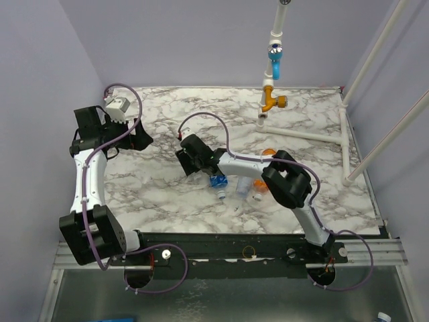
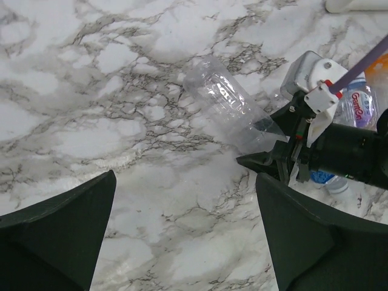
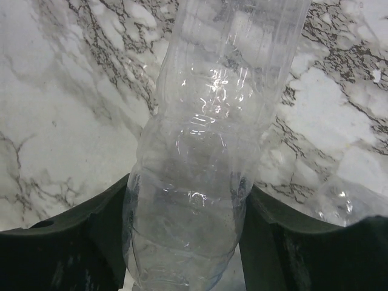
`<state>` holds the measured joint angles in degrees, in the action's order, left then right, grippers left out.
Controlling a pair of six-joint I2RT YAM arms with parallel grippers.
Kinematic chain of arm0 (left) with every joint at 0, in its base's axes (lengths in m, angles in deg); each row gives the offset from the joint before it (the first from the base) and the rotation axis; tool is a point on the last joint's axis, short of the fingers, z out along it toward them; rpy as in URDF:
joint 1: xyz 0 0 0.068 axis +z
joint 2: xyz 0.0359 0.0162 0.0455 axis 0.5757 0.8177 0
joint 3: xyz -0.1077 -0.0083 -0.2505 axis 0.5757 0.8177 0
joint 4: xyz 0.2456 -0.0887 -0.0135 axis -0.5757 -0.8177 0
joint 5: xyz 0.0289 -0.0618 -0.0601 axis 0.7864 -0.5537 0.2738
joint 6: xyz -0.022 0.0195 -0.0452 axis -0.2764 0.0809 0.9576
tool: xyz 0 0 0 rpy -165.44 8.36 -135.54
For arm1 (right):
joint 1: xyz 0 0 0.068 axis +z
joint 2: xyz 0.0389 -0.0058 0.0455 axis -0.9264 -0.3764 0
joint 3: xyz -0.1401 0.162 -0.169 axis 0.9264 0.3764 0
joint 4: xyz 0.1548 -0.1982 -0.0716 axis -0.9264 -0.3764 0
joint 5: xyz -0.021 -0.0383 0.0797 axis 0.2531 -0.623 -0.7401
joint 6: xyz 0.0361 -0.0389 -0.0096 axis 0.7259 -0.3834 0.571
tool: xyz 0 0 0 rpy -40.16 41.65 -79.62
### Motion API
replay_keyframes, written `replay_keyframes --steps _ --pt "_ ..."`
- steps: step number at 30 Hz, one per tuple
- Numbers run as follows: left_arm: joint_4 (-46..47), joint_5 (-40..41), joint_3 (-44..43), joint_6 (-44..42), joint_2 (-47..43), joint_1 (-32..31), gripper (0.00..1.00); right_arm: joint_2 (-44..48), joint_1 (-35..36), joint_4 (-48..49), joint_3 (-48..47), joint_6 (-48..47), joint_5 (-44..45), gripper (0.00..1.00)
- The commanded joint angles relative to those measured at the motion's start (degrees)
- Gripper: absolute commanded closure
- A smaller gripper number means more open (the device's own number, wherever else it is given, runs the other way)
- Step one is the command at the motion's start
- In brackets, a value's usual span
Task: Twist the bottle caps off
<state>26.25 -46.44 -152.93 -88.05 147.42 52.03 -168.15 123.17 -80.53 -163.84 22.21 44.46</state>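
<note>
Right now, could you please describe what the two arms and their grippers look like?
The left arm and right arm have white links, chunky black joints and looping purple cables. The left gripper and right gripper have broad dark fingers.

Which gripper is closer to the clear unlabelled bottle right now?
Right. The right gripper has its fingers against both sides of the clear bottle. The left gripper hangs open over the table, apart from the bottle.

2 white arms (image 1: 89,181) with bulky black joints (image 1: 288,180) and thin purple cables (image 1: 122,84).
</note>
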Motion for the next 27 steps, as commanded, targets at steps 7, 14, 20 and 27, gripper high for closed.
replay_keyframes --steps 7,14,20,27 --pt "0.48 -20.14 3.53 -26.32 -15.41 0.11 0.01 19.42 0.02 -4.01 2.96 -5.10 -12.06 0.45" --pt "0.52 -21.99 7.54 -51.99 -24.95 -1.06 0.01 26.11 -2.67 -11.67 0.21 -5.18 -26.36 0.45" --pt "0.23 -28.02 12.26 -77.59 -30.95 -3.04 0.01 30.01 -4.80 -14.70 -0.99 -4.03 -37.81 0.44" --pt "0.42 -31.06 17.14 -104.65 -33.10 -7.84 0.01 30.09 -5.45 -18.01 -3.25 -3.76 -48.85 0.43"
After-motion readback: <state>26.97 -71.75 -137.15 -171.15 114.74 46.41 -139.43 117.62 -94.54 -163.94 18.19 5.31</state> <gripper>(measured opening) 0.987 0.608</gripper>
